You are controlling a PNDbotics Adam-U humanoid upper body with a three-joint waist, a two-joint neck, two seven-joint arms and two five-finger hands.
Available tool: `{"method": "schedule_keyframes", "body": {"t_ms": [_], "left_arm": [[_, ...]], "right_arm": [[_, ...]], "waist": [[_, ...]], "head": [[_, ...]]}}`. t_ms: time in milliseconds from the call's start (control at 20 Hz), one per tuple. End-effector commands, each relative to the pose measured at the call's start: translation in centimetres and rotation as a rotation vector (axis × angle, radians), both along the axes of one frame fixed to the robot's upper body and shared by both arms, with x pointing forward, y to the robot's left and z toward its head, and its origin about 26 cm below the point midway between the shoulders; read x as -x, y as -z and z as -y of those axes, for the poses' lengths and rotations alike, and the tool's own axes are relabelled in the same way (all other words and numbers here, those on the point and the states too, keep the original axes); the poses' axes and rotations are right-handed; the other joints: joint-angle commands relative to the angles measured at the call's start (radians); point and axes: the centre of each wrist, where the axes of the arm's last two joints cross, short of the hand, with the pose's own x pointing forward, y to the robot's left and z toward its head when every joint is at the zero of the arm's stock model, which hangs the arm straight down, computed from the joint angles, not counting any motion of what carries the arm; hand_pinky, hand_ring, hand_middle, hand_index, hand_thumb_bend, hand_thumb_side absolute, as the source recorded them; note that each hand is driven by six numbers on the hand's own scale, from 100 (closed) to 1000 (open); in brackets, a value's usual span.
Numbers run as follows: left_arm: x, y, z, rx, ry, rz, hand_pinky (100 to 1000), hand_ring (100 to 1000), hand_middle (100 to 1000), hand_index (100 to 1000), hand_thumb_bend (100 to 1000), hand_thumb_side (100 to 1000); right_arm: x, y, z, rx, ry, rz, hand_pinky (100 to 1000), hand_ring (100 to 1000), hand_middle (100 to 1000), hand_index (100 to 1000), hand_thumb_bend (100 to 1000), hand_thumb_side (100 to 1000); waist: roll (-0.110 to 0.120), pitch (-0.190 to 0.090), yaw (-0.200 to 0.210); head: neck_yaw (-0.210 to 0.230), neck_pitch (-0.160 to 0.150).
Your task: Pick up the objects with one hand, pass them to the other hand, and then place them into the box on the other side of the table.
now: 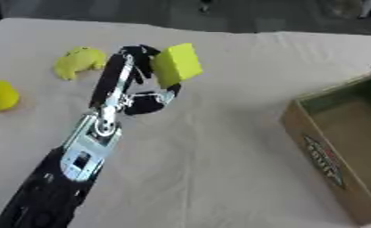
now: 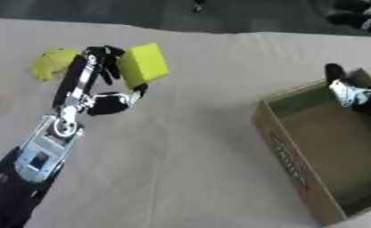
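Observation:
My left hand (image 1: 134,62) is raised above the middle-left of the table. Its fingers and thumb are curled round a yellow block (image 1: 177,65), which is held tilted and clear of the cloth. My right hand (image 2: 344,89) shows only in part at the right edge, above the far corner of the cardboard box (image 1: 323,156). The box stands open at the right side with nothing visible inside it.
A lumpy yellow object (image 1: 79,62) lies on the table just left of my left hand. A round yellow object (image 1: 0,95) sits at the left edge. A beige cloth (image 1: 220,156) covers the table between my arm and the box.

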Motion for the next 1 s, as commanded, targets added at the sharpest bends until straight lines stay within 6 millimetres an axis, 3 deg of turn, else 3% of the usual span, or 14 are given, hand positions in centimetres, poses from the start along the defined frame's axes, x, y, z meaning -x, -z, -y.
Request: {"method": "schedule_keyframes", "body": {"t_ms": [50, 700, 1000], "left_arm": [[0.0, -0.4, 0.4, -0.003, -0.004, 0.038, 398, 444, 410, 480, 326, 100], [0.6, 0.2, 1.3, -0.014, -0.004, 0.084, 395, 440, 407, 478, 313, 100], [0.7, 0.8, 1.6, -0.006, 0.015, 0.072, 393, 438, 406, 477, 304, 100]], "right_arm": [[0.1, -1.0, -1.2, 0.091, -0.004, -0.005, 939, 933, 989, 927, 100, 192], [-0.6, -2.3, -5.8, 0.160, -0.033, -0.073, 940, 940, 1000, 943, 100, 220], [-0.7, -3.1, -8.3, 0.225, -0.064, -0.071, 933, 942, 1000, 936, 100, 279]], "waist": [[-0.004, -0.029, 0.002], [-0.007, -0.044, 0.004], [-0.012, -0.049, 0.006]], "head": [[-0.008, -0.011], [-0.007, 0.017], [-0.008, 0.024]]}}
